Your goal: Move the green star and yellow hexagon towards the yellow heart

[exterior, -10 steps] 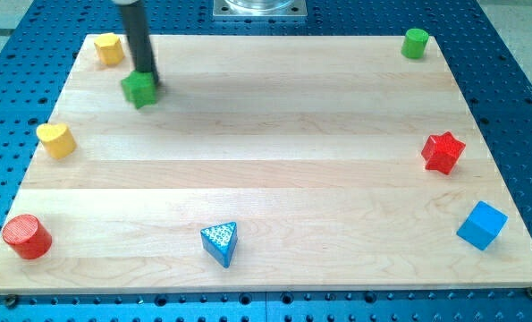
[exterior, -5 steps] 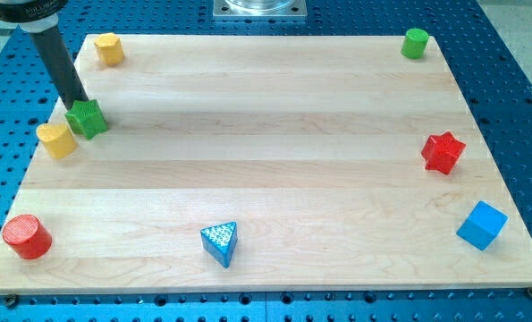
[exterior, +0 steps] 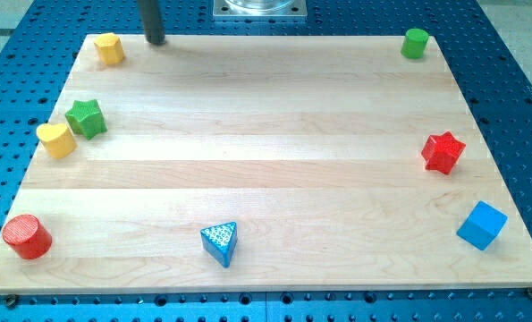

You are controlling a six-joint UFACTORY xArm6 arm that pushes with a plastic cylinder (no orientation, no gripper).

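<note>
The green star sits near the board's left edge, touching the yellow heart just below and left of it. The yellow hexagon stands at the top left corner of the board. My tip is at the board's top edge, a short way right of the yellow hexagon and apart from it, far above the green star.
A green cylinder stands at the top right corner. A red star and a blue cube are at the right edge. A blue triangle is at the bottom middle, a red cylinder at the bottom left.
The tip pushed the green star down and left until it met the yellow heart, then left it and moved up to the top edge beside the yellow hexagon.
</note>
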